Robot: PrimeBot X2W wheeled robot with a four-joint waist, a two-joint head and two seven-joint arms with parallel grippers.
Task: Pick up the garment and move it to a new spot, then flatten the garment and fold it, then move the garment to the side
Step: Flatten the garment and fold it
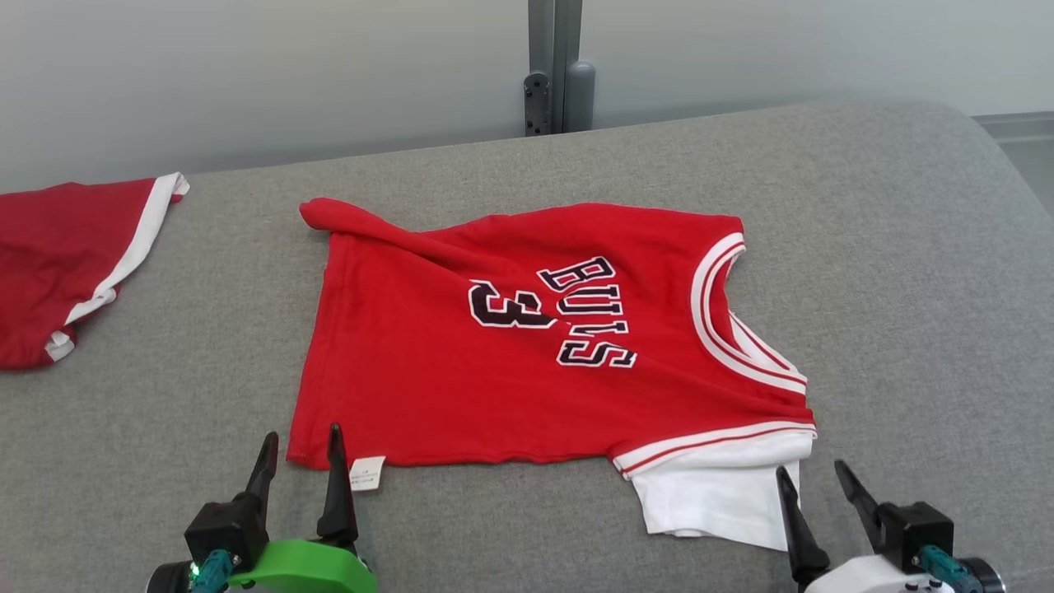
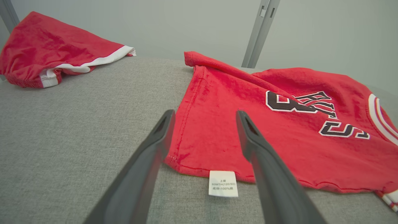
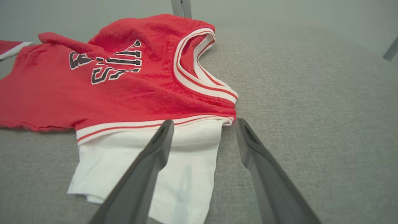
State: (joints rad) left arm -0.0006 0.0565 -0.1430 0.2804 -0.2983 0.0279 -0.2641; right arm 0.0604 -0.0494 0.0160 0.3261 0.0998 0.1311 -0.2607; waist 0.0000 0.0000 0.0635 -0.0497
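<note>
Head view, garment: a small red cotton jersey (image 1: 494, 371) with black-and-white lettering lies spread chest-up on the grey woven cushion surface (image 1: 906, 288), hem toward the robot's left and neckline toward its right.
White sleeve: a white fabric under-sleeve (image 1: 716, 494) sticks out from the striped armhole band at the near right corner.
Wrinkle: the far hem corner is rolled into a ridge running toward the lettering; the rest lies fairly flat.
Left gripper (image 1: 302, 434): fingers spread wide and empty, low at the near hem corner, straddling it, with the small white care label (image 1: 367, 473) just beside.
Right gripper (image 1: 810, 468): released and holding nothing, fingers straddling the outer edge of the white sleeve.
Why placed so: probably so that a pinch at each end of the near edge lifts it evenly.
Step, as judged: flattening or the first fold, with no grasp made yet.
Other cloth: a second red garment with white trim (image 1: 58, 263) lies well apart at the far left, out of the working area.
</note>
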